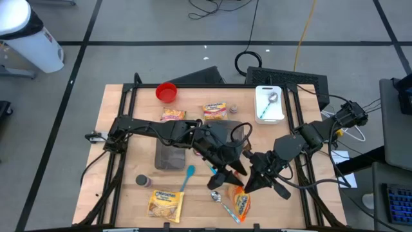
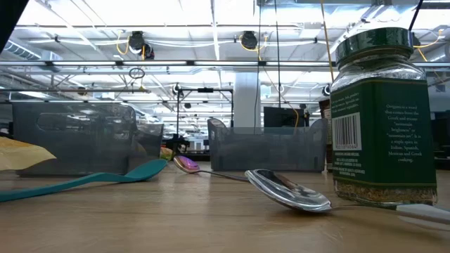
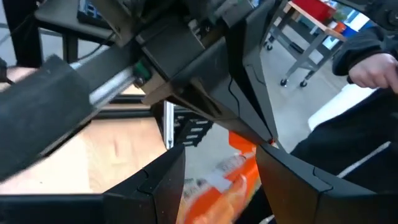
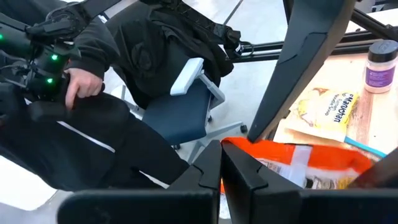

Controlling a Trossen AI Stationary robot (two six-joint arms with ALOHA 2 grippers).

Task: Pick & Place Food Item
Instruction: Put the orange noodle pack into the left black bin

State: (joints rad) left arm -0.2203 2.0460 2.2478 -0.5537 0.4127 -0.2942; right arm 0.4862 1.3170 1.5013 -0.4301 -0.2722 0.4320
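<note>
A glass jar of dried herbs [image 2: 383,112] carries a dark green label opening with the word "Oregano", above lines that appear to include "Italian, Spanish, Mexican and Greek cooking"; a white barcode panel sits on the label's left side, its digits too small to read. In the right wrist view, a yellow ramen packet [image 4: 326,112] shows the brand "Maruchan". Print on the purple-labelled bottle [image 4: 380,62] cannot be read.

Looking straight down over the whole table [image 1: 129,129]; level at tabletop, close behind a jar [image 2: 383,112]; riding both wrists, tight on one shared orange packet [image 3: 230,186] (seen from opposite sides).
</note>
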